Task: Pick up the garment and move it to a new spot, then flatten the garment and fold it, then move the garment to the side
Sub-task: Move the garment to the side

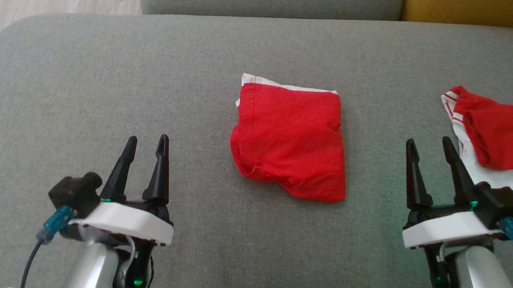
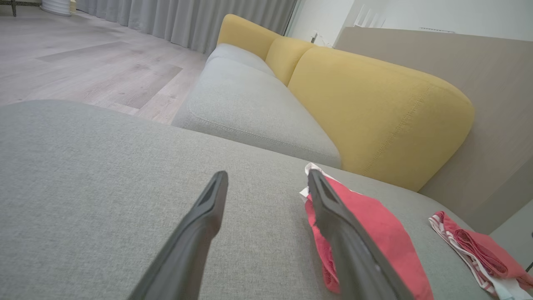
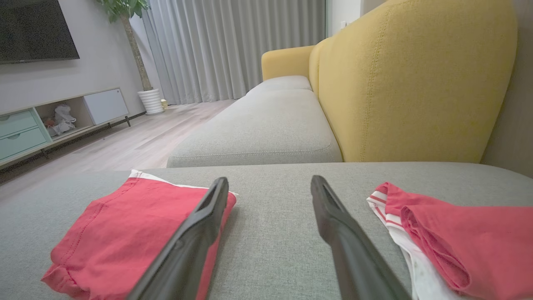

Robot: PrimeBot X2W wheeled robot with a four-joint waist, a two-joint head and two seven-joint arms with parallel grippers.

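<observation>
A folded red garment (image 1: 290, 139) with a white edge lies flat in the middle of the grey cushion (image 1: 107, 84). It also appears as the red garment (image 2: 374, 233) in the left wrist view and as the red garment (image 3: 125, 233) in the right wrist view. My left gripper (image 1: 147, 143) hovers open to its lower left, apart from it, fingers (image 2: 208, 216) empty. My right gripper (image 1: 431, 147) stands open to its right, fingers (image 3: 337, 225) empty, between it and another cloth.
A second red and white garment (image 1: 496, 138) lies bunched at the cushion's right edge, close to my right gripper. A grey sofa seat (image 3: 262, 125) with yellow backrests (image 3: 412, 79) stands beyond the cushion. Wooden floor (image 2: 83, 66) lies to the left.
</observation>
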